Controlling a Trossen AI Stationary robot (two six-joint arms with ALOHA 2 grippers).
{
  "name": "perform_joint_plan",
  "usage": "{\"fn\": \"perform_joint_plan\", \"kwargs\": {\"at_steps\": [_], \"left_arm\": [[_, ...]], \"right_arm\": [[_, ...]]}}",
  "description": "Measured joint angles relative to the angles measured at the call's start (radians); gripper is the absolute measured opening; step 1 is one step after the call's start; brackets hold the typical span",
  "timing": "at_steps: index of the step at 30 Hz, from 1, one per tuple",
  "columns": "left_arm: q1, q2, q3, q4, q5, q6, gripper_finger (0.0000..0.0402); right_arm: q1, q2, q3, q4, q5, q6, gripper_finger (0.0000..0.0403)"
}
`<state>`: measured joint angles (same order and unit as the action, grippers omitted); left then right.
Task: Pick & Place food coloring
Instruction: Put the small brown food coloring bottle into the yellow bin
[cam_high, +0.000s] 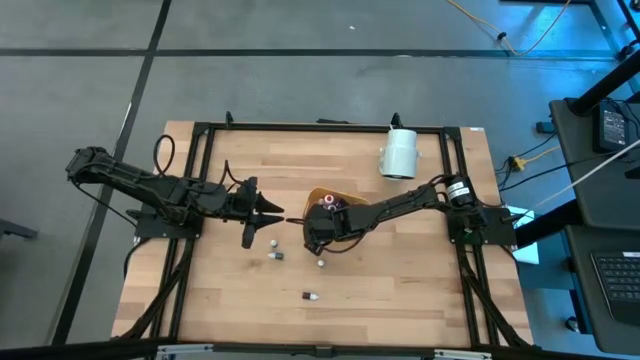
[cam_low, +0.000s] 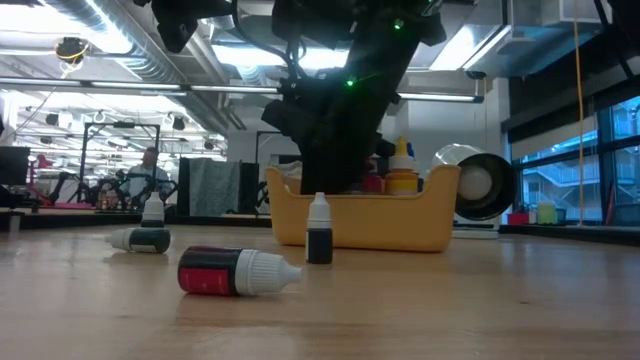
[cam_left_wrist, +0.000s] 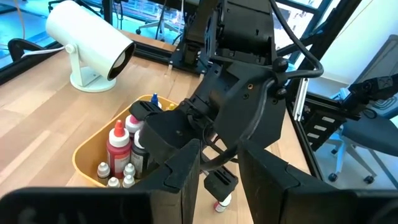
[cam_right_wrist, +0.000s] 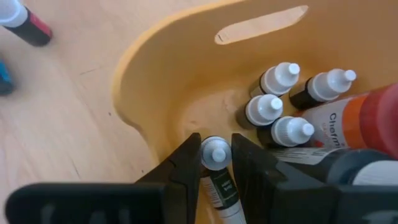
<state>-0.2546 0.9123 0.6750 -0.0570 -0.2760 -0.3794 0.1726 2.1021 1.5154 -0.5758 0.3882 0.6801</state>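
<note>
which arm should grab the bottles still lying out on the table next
Left, probably. The left gripper hangs open next to the loose bottles, while the right gripper is over the yellow tray, holding a bottle.

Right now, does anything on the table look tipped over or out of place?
Yes. On the wooden table, a small red-labelled bottle with a white cap lies on its side, and so does a dark white-capped one behind it. A third small dark bottle stands upright outside the yellow plastic tray.
</note>
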Motion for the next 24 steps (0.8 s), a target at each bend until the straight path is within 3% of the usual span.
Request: {"fn": "perform_joint_plan", "kwargs": {"at_steps": [9, 24], "left_arm": [[0.0, 0.0, 0.0, 0.0, 0.0, 0.051, 0.0107], [0.0, -0.002, 0.001, 0.003, 0.017, 0.077, 0.0107]], "right_arm": [[0.0, -0.005, 0.005, -0.014, -0.025, -0.008, 0.0091], [-0.002, -0.008, 0.157, -0.145, 0.012, -0.106, 0.0106]]}}
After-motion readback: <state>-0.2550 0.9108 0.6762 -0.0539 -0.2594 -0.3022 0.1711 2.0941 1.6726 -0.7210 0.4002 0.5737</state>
